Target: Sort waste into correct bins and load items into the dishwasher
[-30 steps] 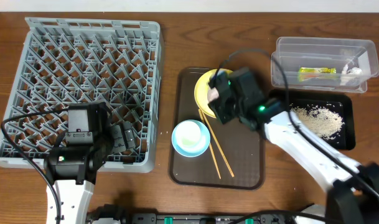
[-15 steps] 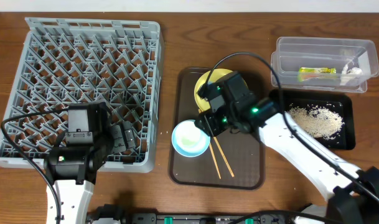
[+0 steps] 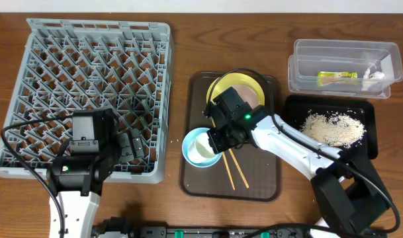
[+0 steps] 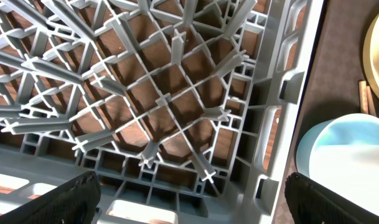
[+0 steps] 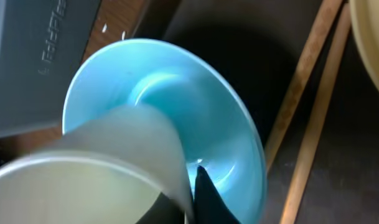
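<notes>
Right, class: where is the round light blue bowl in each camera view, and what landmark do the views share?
Overhead: round light blue bowl just below centre.
Left wrist: lower right edge.
Right wrist: fills the middle.
Shared landmark: thin wooden chopsticks beside it, in all three.

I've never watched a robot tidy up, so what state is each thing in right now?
Rack, empty.
Plate, flat on brown tray.
Blue bowl, white bowl nested inside.
Chopsticks, flat on brown tray.
Tub, holds wrapper and scrap.
Black tray, holds crumbs.
Left gripper, open, empty.
Right gripper, shut on white bowl's rim.
</notes>
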Controlling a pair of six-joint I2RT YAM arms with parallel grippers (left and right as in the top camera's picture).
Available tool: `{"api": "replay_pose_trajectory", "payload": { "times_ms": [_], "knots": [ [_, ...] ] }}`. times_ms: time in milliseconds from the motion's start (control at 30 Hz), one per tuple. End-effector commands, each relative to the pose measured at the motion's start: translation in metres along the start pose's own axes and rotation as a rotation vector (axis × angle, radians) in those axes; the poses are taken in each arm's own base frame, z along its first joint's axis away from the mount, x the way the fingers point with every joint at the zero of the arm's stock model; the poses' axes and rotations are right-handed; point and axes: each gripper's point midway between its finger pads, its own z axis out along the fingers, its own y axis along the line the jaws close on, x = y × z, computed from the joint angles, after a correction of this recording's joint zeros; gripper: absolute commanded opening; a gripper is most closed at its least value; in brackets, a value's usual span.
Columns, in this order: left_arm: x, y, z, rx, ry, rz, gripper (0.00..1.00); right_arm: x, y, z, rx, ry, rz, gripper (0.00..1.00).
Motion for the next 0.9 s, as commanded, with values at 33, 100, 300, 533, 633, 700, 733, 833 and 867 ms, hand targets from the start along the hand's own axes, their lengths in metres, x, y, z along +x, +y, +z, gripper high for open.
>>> {"api": "replay_pose_trajectory", "payload": {
  "times_ms": [33,100,300,533,633,700,733,833,867],
  "knots": [
    [-0.006,-0.003,-0.005,0.005,-0.019,0.007,0.96,-0.016,-0.004,-0.019,0.000,-0.058,0.032,0.01],
    [-0.005,-0.006,-0.005,0.024,-0.015,0.006,0.96,-0.035,-0.008,-0.055,-0.001,-0.137,0.055,0.01],
    [-0.012,-0.072,-0.019,0.408,-0.016,0.029,0.96,-0.072,-0.033,-0.146,0.010,-0.379,0.108,0.01],
    [-0.028,-0.139,-0.051,0.867,-0.021,0.105,0.96,-0.076,-0.002,-0.159,-0.280,-0.369,0.095,0.01],
    [-0.032,-0.153,-0.058,0.985,-0.013,0.131,0.96,-0.078,0.027,-0.170,-0.452,-0.369,0.021,0.01],
    [-0.035,-0.160,-0.061,1.050,-0.007,0.147,0.96,-0.079,0.042,-0.178,-0.539,-0.376,-0.028,0.01],
    [-0.036,-0.163,-0.063,1.081,-0.005,0.154,0.96,-0.079,0.049,-0.182,-0.579,-0.376,-0.044,0.01],
    [-0.041,-0.173,-0.072,1.196,-0.016,0.200,0.96,-0.080,0.066,-0.196,-0.688,-0.381,-0.092,0.01],
    [-0.042,-0.175,-0.076,1.222,-0.021,0.213,0.96,-0.080,0.069,-0.199,-0.706,-0.381,-0.100,0.01]
  ]
}}
